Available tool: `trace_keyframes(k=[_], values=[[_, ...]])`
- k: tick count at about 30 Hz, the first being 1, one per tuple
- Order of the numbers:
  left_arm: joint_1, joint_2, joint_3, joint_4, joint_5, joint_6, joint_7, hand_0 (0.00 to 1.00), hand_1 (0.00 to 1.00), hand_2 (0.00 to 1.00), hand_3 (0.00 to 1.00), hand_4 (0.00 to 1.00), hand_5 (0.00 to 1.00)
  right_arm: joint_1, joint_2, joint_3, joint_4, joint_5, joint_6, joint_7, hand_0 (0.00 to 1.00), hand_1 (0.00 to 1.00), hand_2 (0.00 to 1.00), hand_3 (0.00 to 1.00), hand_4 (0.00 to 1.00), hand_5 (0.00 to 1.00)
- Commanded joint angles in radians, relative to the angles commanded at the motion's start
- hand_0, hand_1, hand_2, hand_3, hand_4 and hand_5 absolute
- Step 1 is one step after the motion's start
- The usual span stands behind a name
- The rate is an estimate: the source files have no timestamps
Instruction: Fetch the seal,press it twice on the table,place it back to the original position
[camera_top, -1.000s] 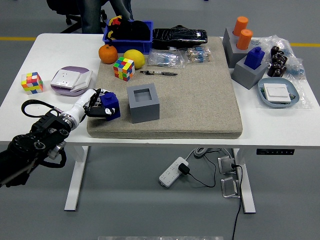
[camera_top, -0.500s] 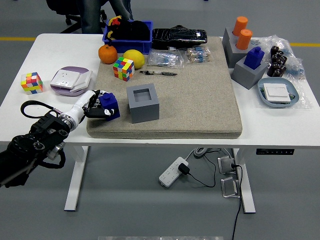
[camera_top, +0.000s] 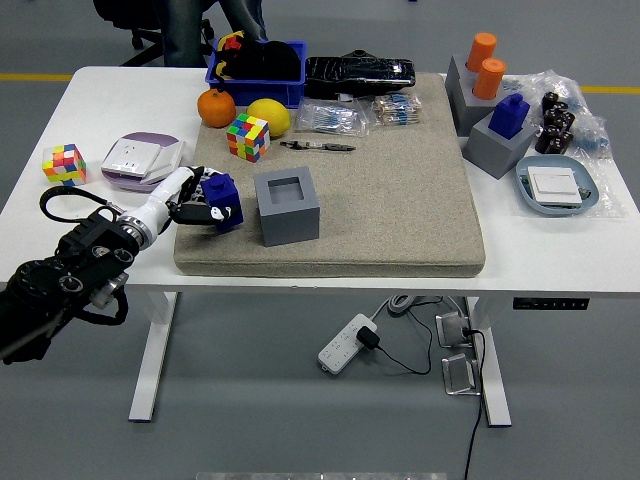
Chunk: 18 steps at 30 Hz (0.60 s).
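Left hand (camera_top: 190, 203) grips the blue seal (camera_top: 222, 200) above the mat (camera_top: 400, 200), beside its grey holder (camera_top: 288, 207). Seal appears rigid and light; best held by its sides.

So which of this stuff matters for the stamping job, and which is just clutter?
In play:
left hand, shut on the blue seal
empty grey holder
beige mat

Lying about:
two Rubik's cubes
orange
lemon
pen
blue bin
second blue seal
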<state>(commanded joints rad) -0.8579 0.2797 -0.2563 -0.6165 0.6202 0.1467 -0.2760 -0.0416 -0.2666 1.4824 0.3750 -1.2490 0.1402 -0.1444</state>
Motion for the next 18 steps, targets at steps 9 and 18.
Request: trace_keyframes(k=[9,18], values=[[-0.066,0.051,-0.088,-0.085,0.072,0.008,-0.006,0.632,0.535,0.532,0.583,0.761,0.002,0.001,0.0,0.006,0.0,0.0,-0.001,0.001,0.835,0.731,0.699,0.712,0.747,0.515],[-0.094,0.05,-0.069,-0.157,0.089,0.007,-0.004,0.632,0.534,0.53,0.582,0.762,0.002,0.001,-0.001,0.005,-0.001,0.001,-0.001,0.0,0.834,0.731,0.699,0.711,0.747,0.515]])
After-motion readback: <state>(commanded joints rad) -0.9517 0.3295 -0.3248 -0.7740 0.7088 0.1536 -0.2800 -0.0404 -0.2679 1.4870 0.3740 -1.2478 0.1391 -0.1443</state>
